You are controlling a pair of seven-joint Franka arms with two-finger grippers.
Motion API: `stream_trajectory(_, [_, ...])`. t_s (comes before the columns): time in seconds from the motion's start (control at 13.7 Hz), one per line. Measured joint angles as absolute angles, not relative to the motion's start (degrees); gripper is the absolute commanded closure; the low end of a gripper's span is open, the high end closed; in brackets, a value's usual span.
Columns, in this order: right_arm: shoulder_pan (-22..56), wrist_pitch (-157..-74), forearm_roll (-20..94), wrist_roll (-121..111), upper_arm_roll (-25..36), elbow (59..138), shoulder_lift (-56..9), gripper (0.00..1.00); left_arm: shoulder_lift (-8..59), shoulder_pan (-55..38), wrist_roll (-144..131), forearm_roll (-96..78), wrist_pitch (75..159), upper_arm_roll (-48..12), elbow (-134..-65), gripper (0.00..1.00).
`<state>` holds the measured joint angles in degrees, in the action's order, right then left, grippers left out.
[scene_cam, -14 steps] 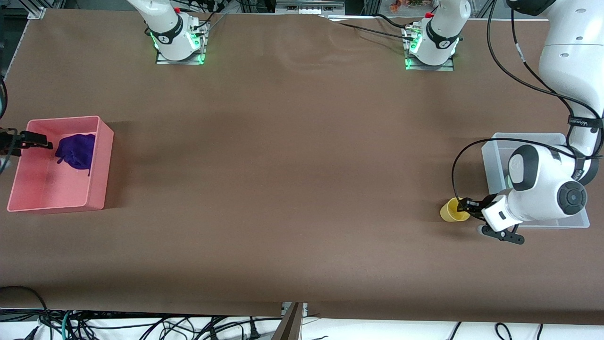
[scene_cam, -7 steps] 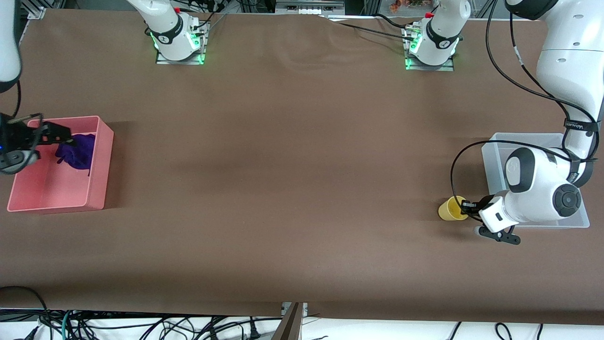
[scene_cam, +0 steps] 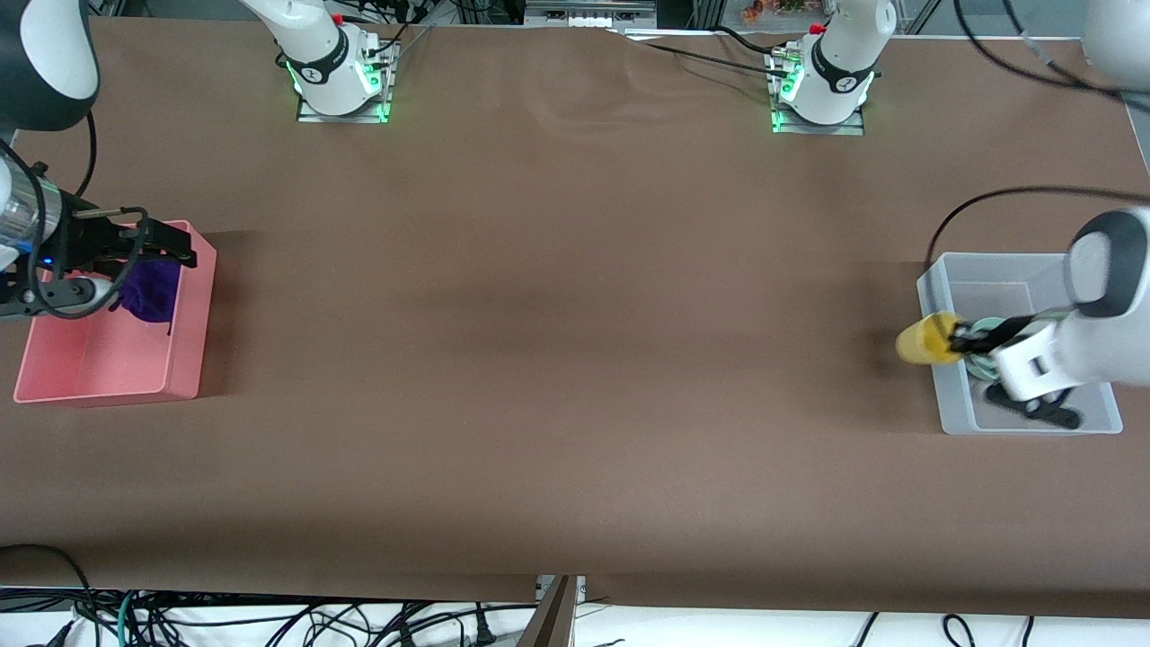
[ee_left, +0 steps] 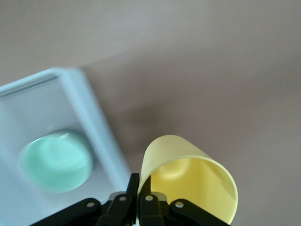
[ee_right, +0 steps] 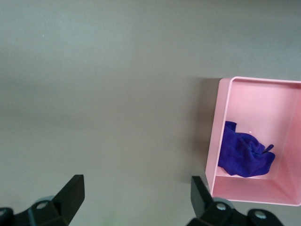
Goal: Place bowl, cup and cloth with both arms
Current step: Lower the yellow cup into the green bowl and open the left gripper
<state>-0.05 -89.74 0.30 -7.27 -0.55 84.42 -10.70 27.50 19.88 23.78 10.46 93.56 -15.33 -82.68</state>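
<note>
My left gripper [scene_cam: 959,341] is shut on the rim of the yellow cup [scene_cam: 925,343] and holds it tilted in the air over the edge of a clear grey bin [scene_cam: 950,403]. In the left wrist view the fingers [ee_left: 135,186] pinch the cup's wall [ee_left: 188,181]. The mint-green bowl [scene_cam: 988,325] sits in that bin and also shows in the left wrist view [ee_left: 56,161]. My right gripper [scene_cam: 182,250] is open and empty above the pink bin [scene_cam: 193,314], which holds the purple cloth [scene_cam: 148,289]. The right wrist view shows the cloth [ee_right: 244,154] in the pink bin [ee_right: 220,127].
The brown table [scene_cam: 557,341] spreads between the two bins. Both arm bases stand along its edge farthest from the front camera. Cables hang past the table edge nearest the front camera.
My left gripper has lifted the yellow cup off the table and carried it to the grey bin's edge. My right gripper has risen from the cloth and moved toward the table's middle.
</note>
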Motion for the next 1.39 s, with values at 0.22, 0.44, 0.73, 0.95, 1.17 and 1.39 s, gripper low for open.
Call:
stream_trajectory(0.22, [-1.0,-89.8,0.1,-7.1,-0.2,83.6,-7.1,0.0,26.5,27.5,33.7,14.7,98.2,-14.6,-86.9,1.0])
stream_trajectory(0.44, [-1.5,-84.4,-1.2,-7.0,-0.2,83.7,-3.4,0.0,27.9,33.8,39.1,15.9,113.8,-14.5,-95.4,1.0])
stream_trajectory(0.73, [-1.6,-82.4,-1.2,-6.2,-0.8,84.5,-3.1,0.0,30.6,35.9,40.1,15.9,120.5,-14.5,-100.1,0.3])
stream_trajectory(0.95, [-1.7,-82.3,-1.2,-4.8,-0.8,84.8,-3.4,0.0,30.3,35.9,40.0,15.9,120.8,-15.1,-99.4,0.0])
stream_trajectory(1.17, [-1.7,-82.3,-1.2,-4.8,-1.1,84.8,-3.8,0.0,26.7,35.9,38.9,15.8,116.2,-17.7,-98.0,0.0])
stream_trajectory(1.39, [-1.7,-82.4,-1.2,-4.8,-1.2,84.8,-4.1,0.0,20.4,35.8,32.9,12.2,105.4,-22.3,-95.4,0.0])
